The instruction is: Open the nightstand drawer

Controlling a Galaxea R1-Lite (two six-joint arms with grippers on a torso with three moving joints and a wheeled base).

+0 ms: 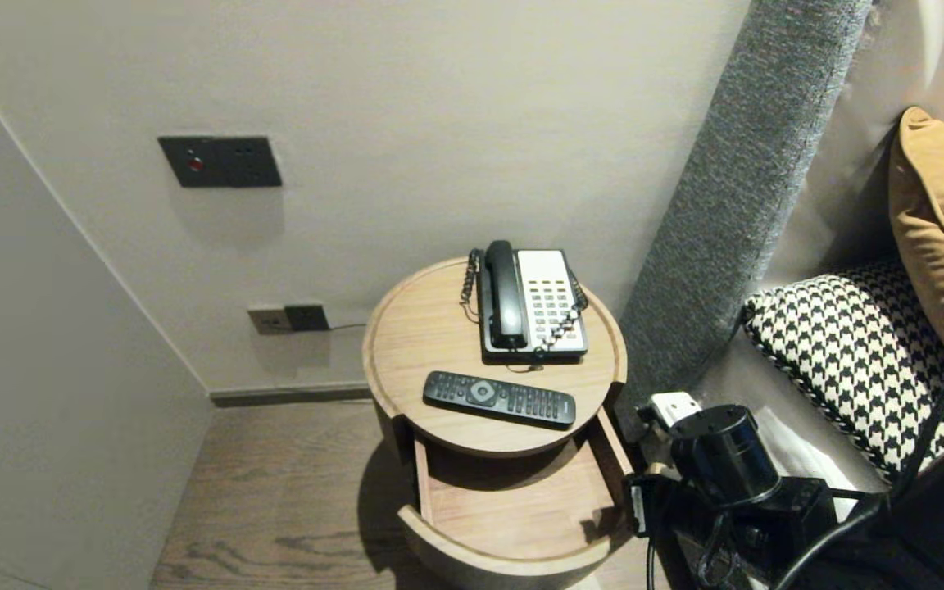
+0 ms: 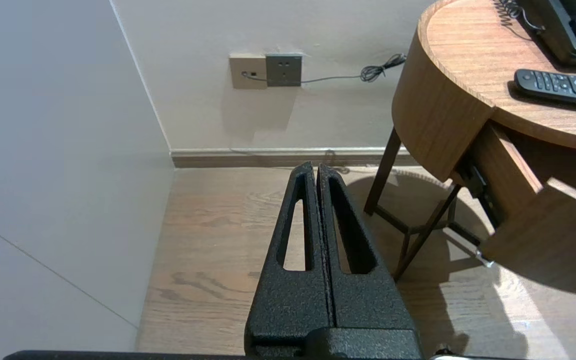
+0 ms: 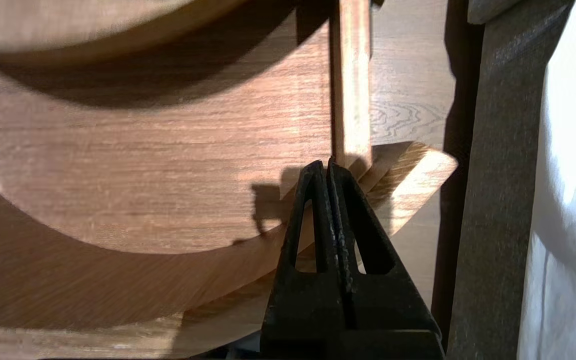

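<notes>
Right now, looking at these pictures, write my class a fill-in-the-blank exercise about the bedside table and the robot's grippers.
The drawer of the round table stands ____.
The remote control lies on the tabletop, nearer the robot than the ____.
The right gripper, near the drawer's front corner, has its jaws ____.
The left gripper hangs parked above the wooden ____.
Missing words: open; telephone; shut; floor.

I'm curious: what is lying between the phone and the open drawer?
The remote, flat on the table between phone and drawer. The head view shows it.
</notes>
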